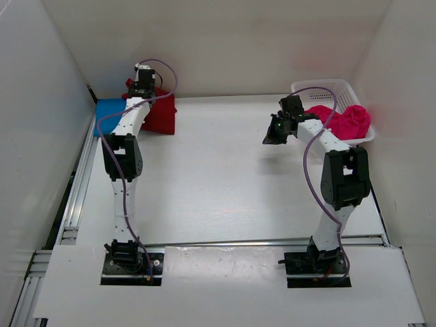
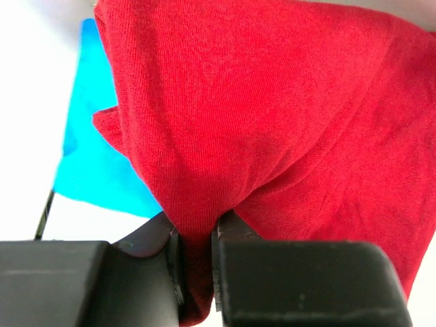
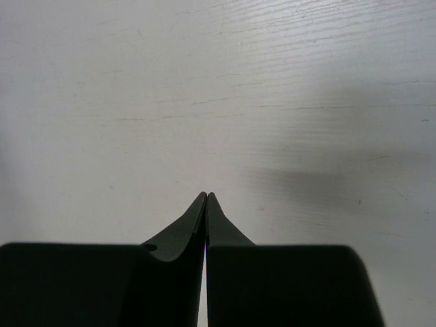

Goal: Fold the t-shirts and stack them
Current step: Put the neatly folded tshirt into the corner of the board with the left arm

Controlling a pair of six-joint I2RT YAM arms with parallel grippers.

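The dark red t-shirt [image 1: 161, 113] is held up at the far left of the table, partly over the bright blue t-shirt [image 1: 109, 109]. My left gripper [image 2: 195, 235] is shut on a fold of the red t-shirt [image 2: 272, 122], with the blue t-shirt [image 2: 92, 153] showing beneath it on the left. The pink-magenta t-shirt [image 1: 347, 119] lies crumpled in the white basket [image 1: 323, 87] at the far right. My right gripper [image 1: 276, 136] hangs above bare table just left of the basket. In the right wrist view that gripper [image 3: 206, 196] is shut, tips touching, holding nothing.
White walls enclose the table on the left, back and right. A metal rail [image 1: 78, 184] runs along the left edge. The arm bases [image 1: 129, 262] sit at the near edge.
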